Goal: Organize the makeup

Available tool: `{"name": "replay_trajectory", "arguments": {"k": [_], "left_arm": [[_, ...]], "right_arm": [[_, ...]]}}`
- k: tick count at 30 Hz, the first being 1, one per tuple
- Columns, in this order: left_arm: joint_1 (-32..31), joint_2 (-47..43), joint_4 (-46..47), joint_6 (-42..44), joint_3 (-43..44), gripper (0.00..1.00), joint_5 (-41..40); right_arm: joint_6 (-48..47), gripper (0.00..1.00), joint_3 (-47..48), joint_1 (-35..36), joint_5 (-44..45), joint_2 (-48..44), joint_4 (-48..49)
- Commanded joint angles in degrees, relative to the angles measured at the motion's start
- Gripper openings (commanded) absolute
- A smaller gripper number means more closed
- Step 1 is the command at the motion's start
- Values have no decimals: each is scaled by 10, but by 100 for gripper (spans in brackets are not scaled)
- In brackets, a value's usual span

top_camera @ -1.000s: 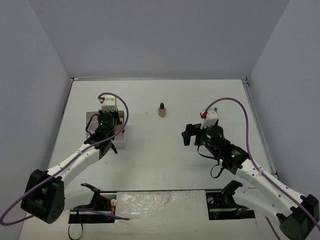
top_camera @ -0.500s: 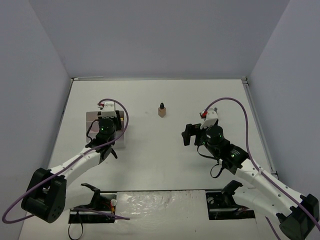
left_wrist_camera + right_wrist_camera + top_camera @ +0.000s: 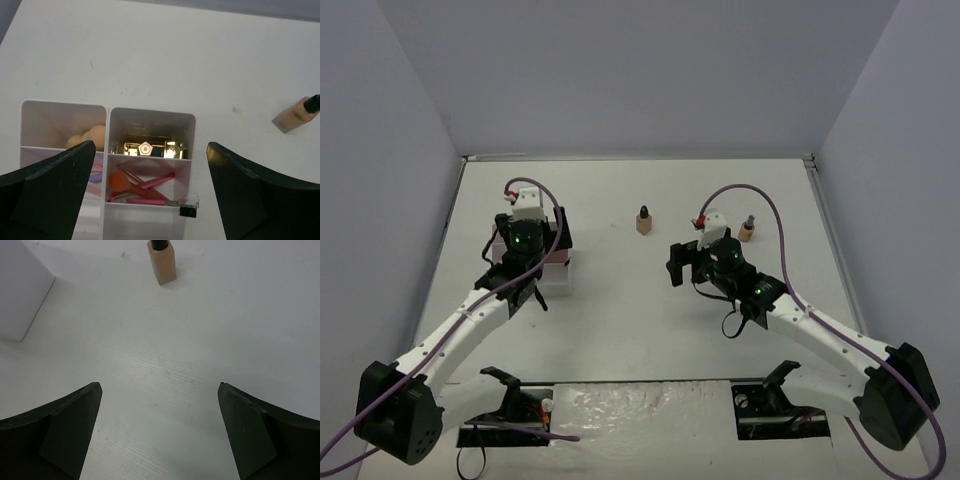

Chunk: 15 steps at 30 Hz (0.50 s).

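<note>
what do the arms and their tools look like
Both the left arm and right arm have white links, black joints and bases, a looping purple cable and a green light at the wrist. The left tool and right tool have broad black wedge-shaped fingers.
</note>
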Motion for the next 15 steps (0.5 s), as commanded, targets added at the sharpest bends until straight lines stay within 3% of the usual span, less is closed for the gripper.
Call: {"name": "replay_trajectory", "arguments": {"k": [1, 6, 8, 15], "left_arm": [[6, -16, -148, -30, 129, 96, 60], [4, 36, -210, -15, 228, 97, 169], [2, 72, -200, 4, 253, 97, 224], [-14, 215, -157, 54, 355, 97, 300]], "right_arm": [[-49, 98, 63, -5, -29, 56, 98], [-57, 97, 85, -11, -77, 72, 91], [-56, 97, 90, -12, -85, 62, 84], [-44, 98, 81, -12, -85, 2, 42]]}}
